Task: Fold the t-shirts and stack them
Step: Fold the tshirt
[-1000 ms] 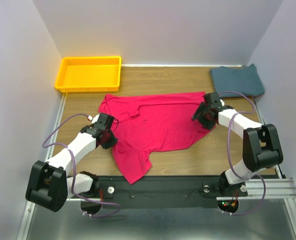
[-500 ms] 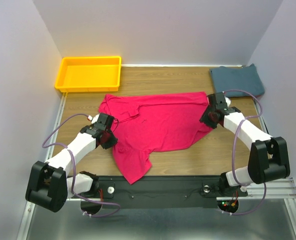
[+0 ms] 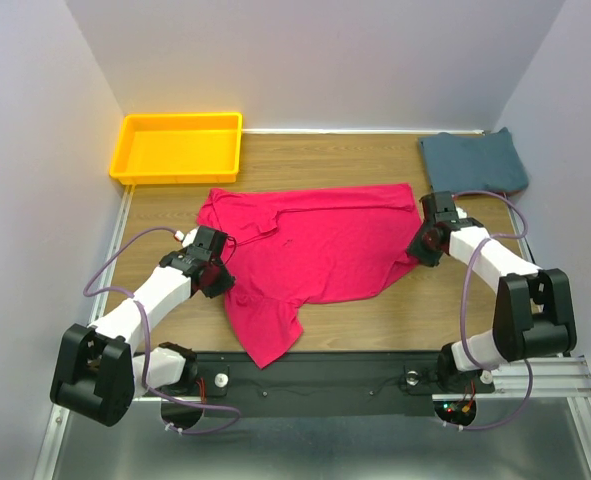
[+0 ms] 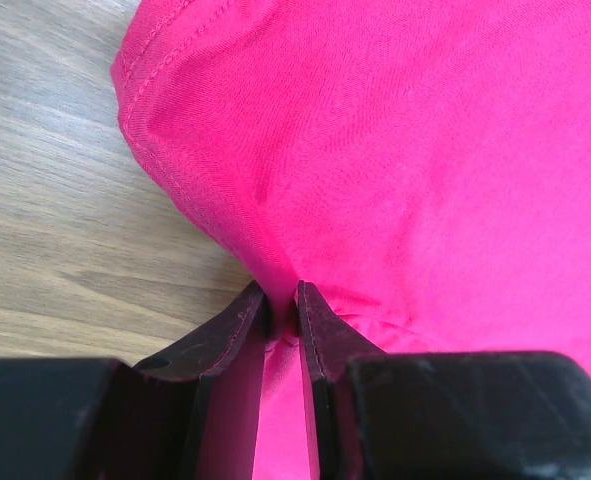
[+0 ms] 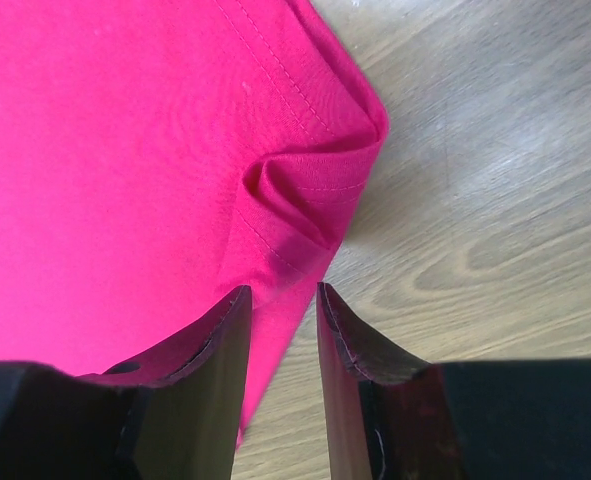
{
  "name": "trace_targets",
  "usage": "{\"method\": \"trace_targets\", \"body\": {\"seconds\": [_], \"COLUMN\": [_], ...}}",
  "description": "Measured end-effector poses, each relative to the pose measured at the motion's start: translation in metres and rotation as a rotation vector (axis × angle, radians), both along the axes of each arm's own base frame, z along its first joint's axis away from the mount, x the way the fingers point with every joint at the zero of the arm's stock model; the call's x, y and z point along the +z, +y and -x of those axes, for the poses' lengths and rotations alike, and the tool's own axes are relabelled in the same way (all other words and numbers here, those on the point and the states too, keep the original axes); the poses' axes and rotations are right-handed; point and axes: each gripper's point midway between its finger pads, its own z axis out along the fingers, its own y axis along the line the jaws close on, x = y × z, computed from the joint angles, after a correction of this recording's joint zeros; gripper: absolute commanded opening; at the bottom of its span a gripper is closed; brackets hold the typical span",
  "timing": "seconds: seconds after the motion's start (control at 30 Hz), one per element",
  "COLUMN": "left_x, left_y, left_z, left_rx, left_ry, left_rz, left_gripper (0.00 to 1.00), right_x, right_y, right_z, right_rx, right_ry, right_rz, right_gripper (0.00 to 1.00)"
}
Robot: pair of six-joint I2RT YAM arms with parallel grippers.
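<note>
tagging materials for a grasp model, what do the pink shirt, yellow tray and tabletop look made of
Pink shirt: soft matte knit cloth, likely cotton; stitched hem, pinched folds.
Yellow tray: rigid moulded plastic, slight sheen, even colour.
Tabletop: wood or wood-look laminate, matte; grain lines visible.

No writing, label, brand mark, number or sign can be read in any of the three views. The crimson-pink t-shirt (image 3: 315, 245), at the centre of the overhead frame and filling much of both wrist frames, shows plain cloth with stitched seams only.
</note>
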Motion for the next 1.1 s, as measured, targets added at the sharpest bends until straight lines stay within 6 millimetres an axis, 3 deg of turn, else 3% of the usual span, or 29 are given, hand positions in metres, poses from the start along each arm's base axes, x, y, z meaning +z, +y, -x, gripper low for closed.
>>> {"method": "trace_targets", "body": {"seconds": [0.63, 1.1], "left_x": [0.000, 0.000], "left_y": [0.000, 0.000], "left_z": [0.000, 0.000], "left_rx": [0.000, 0.000], "left_ry": [0.000, 0.000], "left_rz": [0.000, 0.000], "left_gripper": [0.29, 0.29], "right_x": [-0.016, -0.018], "right_y": [0.001, -0.004], "right_z": [-0.005, -0.005], "right_rx": [-0.005, -0.006], "right_ry": [0.025, 0.024], "right_rz": [-0.002, 0.027], "right_gripper": [0.35, 0.01]}}
